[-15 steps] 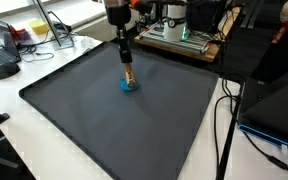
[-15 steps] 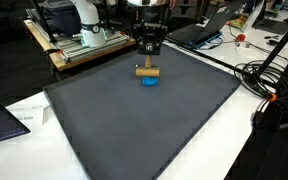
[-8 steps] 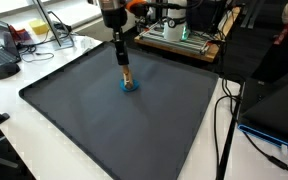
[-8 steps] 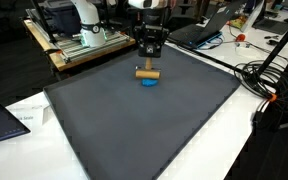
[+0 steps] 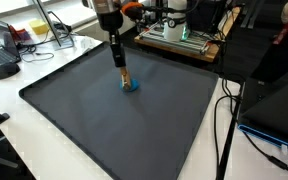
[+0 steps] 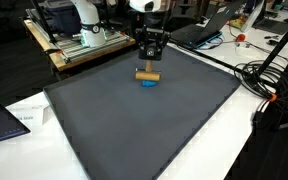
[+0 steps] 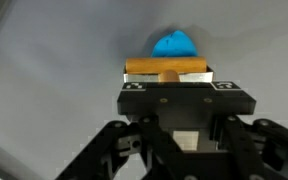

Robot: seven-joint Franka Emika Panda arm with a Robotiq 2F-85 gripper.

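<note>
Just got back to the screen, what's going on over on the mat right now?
The gripper is shut on a small wooden piece and holds it right over a blue object that sits on the dark mat, toward its far edge. The wrist view shows the wooden piece lying crosswise with the blue object just beyond it. Whether wood and blue object touch cannot be told.

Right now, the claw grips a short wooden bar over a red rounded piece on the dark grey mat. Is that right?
No: the rounded piece is blue, not red, as the wrist view shows. The claw grips the short wooden bar over it on the dark grey mat.
</note>
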